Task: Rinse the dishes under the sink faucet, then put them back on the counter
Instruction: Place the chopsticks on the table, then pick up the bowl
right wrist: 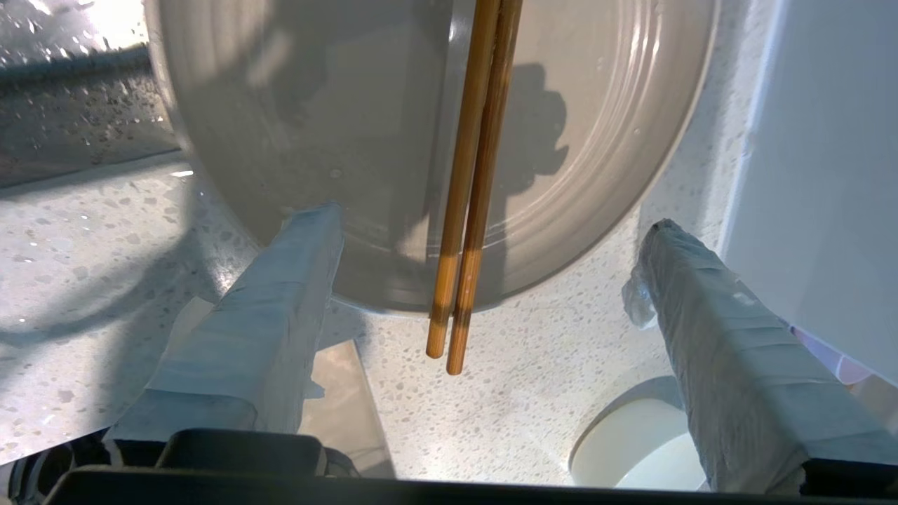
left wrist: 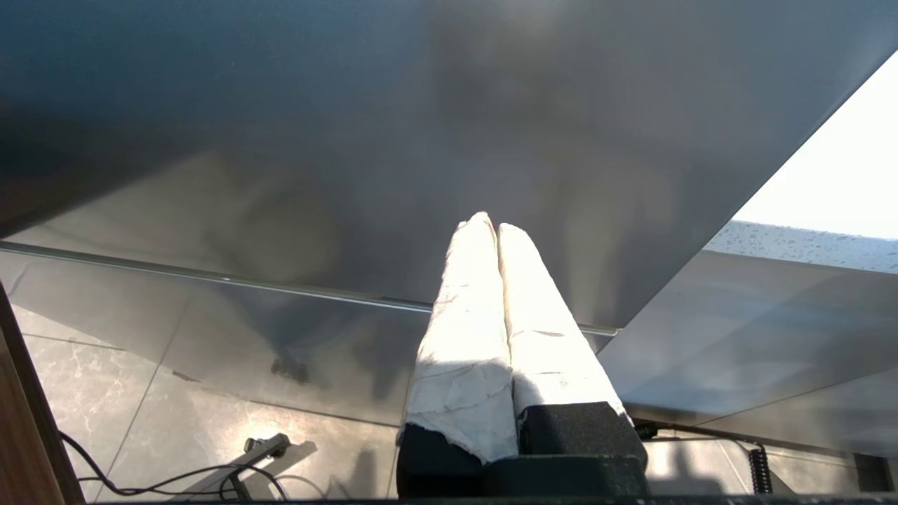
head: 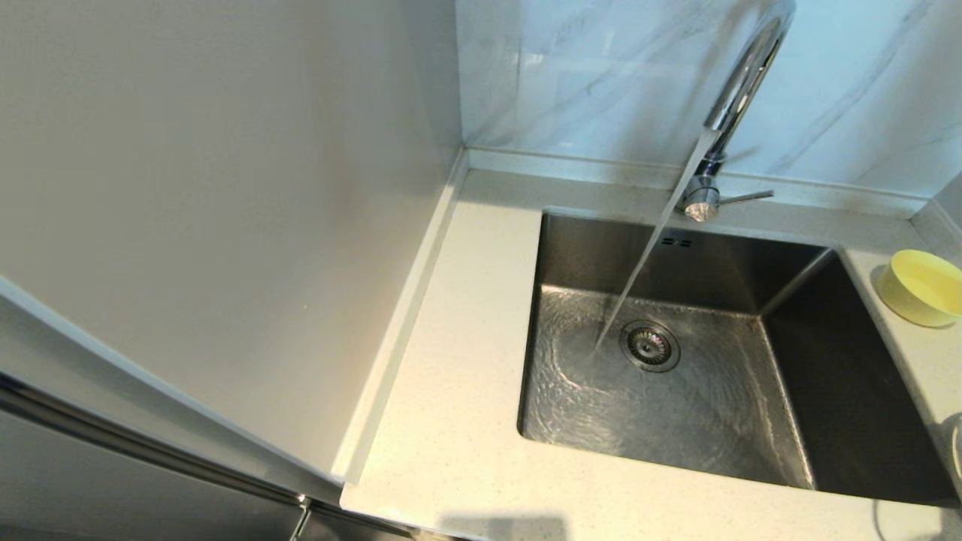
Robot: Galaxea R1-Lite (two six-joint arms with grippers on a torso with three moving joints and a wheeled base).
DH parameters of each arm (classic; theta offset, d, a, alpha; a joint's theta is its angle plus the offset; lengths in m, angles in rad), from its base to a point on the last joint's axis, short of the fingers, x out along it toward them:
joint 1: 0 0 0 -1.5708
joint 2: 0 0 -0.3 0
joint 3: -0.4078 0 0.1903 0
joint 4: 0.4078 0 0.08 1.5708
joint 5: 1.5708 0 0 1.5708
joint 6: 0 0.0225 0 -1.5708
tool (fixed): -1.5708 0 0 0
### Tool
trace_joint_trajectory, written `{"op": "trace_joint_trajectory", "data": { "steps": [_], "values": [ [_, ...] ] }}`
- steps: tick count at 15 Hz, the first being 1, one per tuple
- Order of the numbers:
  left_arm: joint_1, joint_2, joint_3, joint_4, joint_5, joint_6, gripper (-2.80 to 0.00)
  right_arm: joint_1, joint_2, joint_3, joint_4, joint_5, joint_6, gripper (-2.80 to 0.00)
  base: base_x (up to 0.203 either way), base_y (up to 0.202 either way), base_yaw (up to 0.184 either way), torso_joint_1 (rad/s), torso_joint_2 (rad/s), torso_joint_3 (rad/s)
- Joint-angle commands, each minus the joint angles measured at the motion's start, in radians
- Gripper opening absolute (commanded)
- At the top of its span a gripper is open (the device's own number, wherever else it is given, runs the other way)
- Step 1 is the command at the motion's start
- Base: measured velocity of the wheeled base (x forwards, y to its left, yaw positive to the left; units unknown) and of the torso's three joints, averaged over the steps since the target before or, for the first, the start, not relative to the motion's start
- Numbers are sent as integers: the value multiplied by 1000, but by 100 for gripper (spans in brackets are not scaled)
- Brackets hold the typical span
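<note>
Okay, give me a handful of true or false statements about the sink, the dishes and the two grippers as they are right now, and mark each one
1. Water is running from the faucet into the sink. True.
2. The bowl is inside the sink. False: it sits on the counter to the sink's right.
3. The chopsticks lie across the plate. True, their ends overhanging its rim.
4. The right gripper is clamped on the chopsticks. False: it is open, fingers apart on either side, touching neither chopsticks nor plate.
5. The left gripper is shut and empty. True.
6. The plate is under the water stream. False: it rests on the counter.
</note>
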Motion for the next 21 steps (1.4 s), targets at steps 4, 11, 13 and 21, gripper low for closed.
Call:
{"op": "trace_joint_trajectory", "data": {
  "steps": [4,11,13,21],
  "values": [
    [0,0,0,0,0,0,-280,5,-63,-5,0,4,-59,-280,0,0,0,0,0,0],
    [0,0,0,0,0,0,-280,191,-61,-212,8,5,-66,-280,0,0,0,0,0,0],
    [0,0,0,0,0,0,-280,255,-31,-313,65,5,-61,-280,0,0,0,0,0,0],
    [0,0,0,0,0,0,-280,320,103,-506,116,-8,-150,-280,0,0,0,0,0,0]
  ]
}}
